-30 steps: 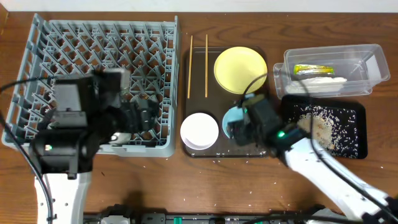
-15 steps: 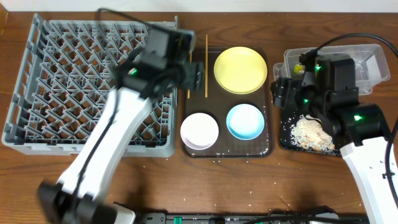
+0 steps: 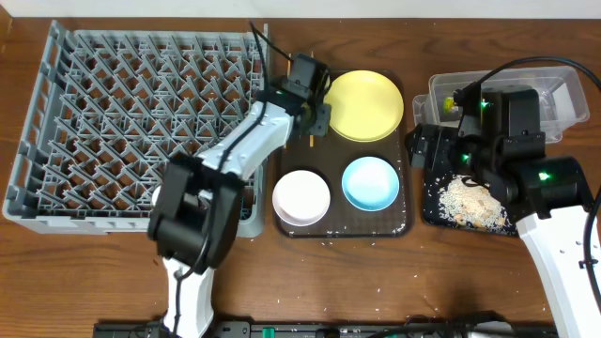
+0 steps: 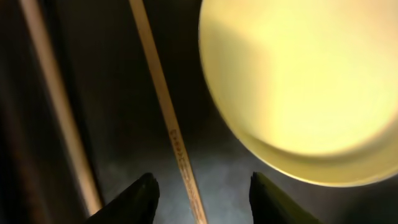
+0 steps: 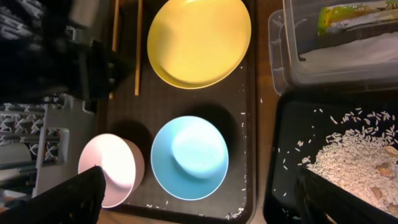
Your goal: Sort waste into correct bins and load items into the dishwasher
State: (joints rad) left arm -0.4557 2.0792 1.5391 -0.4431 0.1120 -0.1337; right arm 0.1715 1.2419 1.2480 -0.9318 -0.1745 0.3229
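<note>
Two thin wooden chopsticks (image 4: 165, 106) lie side by side on the dark brown serving tray (image 5: 245, 124), just left of the round yellow plate (image 4: 298, 81). Left gripper (image 4: 204, 183): fingers apart, straddling the stick nearer the plate; can't tell if they touch it. Right gripper (image 5: 202, 186): spread wide, empty, to the right of the light blue bowl (image 5: 189, 155), by the upper-left corner of the shallow black rectangular tray (image 5: 286, 118) of loose whitish rice grains (image 5: 354, 162). Large grey plastic dish rack (image 3: 131, 122) sits left of the serving tray.

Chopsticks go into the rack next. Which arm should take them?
Left. The left gripper is open and hovers directly over one chopstick, straddling it, beside the yellow plate. The right gripper sits across the brown tray, near the clear tub.
</note>
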